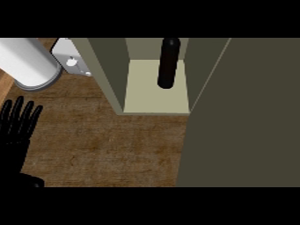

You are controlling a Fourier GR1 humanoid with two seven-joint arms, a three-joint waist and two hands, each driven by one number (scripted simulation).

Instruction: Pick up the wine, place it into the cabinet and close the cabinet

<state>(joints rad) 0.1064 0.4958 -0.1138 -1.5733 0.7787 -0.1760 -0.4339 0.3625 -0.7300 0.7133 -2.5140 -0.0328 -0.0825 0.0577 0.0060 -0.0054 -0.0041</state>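
A dark wine bottle stands upright inside the open cabinet, on its pale floor toward the back. The cabinet's olive door is swung open and fills the right side of the head view. My left hand rests at the lower left with straight fingers pointing up, well apart from the cabinet and holding nothing. My right hand does not show anywhere.
A large white cylinder lies at the upper left, beside a small grey and white fixture with a knob. Brown wooden counter stretches in front of the cabinet.
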